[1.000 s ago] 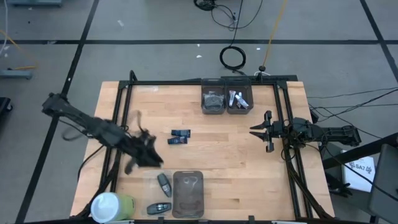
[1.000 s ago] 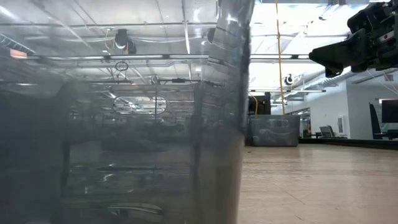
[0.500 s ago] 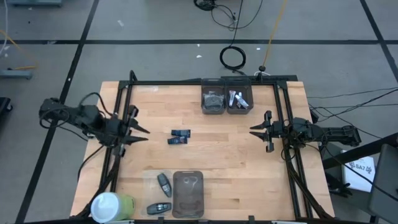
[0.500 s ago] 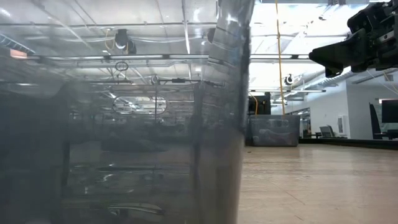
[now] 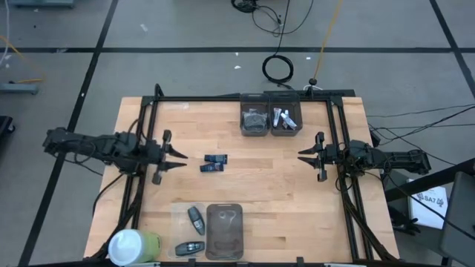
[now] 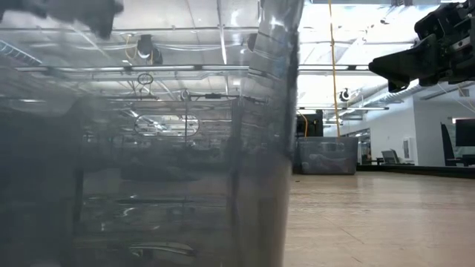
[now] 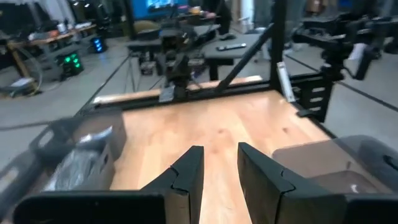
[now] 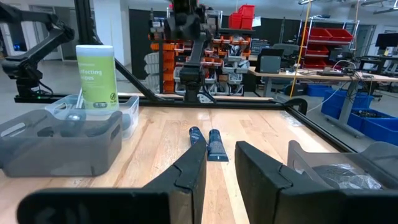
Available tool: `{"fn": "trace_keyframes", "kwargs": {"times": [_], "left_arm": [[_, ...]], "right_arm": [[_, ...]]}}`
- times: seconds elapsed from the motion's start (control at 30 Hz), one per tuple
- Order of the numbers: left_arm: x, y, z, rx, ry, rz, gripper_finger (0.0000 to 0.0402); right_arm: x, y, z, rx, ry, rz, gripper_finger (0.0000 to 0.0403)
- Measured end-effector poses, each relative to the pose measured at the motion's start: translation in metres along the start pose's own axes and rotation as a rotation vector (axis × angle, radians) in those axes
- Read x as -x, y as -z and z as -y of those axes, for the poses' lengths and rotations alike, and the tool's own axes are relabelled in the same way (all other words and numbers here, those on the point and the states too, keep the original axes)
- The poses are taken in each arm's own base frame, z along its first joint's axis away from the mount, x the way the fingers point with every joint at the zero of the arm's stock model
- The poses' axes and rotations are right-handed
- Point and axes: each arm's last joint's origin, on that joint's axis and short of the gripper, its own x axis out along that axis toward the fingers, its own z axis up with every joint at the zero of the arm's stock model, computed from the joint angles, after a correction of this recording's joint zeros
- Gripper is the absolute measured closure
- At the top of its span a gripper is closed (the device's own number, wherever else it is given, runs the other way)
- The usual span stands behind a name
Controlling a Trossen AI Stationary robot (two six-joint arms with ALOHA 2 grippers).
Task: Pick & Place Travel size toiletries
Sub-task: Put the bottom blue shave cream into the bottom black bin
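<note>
Two dark blue packs lie flat side by side mid-table, also seen in the right wrist view. Two grey oblong bottles rest in a clear bin near the table's near edge. Dark packets fill one far bin and white tubes the other. My left gripper is open and empty. It hovers just left of the blue packs and points right; its wrist view does not show the packs. My right gripper waits open at the table's right side, pointing left.
A see-through bin stands at the near edge and fills most of the low view. A white-and-green cylinder stands at the near left corner. Black frame rails run along the far, left and right sides. Bare wood lies between the grippers.
My left gripper has swung away from the grey bottles near the table's near edge, back toward the left rail, then out again. It has turned level, pointing right at the blue packs. Nothing on the table has moved.
</note>
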Motion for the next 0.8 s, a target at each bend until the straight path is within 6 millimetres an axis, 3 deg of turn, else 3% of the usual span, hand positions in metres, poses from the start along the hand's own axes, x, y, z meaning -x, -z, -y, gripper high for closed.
{"fn": "trace_keyframes", "kwargs": {"times": [0.13, 0.27, 0.6, 0.8], "left_arm": [[0.002, 0.027, -0.004, 0.059, -0.057, 0.024, 0.0304], [0.012, 0.043, -0.008, 0.076, -0.107, 0.092, 0.0304], [0.04, 0.054, -0.011, 0.066, -0.193, 0.212, 0.0304], [0.041, 0.056, -0.013, 0.052, -0.225, 0.194, 0.0304]], "right_arm": [[0.0, 0.0, 0.0, 0.0, 0.0, 0.0, 0.0328], [0.0, 0.0, 0.0, 0.0, 0.0, 0.0, 0.0328], [0.0, 0.0, 0.0, 0.0, 0.0, 0.0, 0.0328], [0.0, 0.0, 0.0, 0.0, 0.0, 0.0, 0.0328]]}}
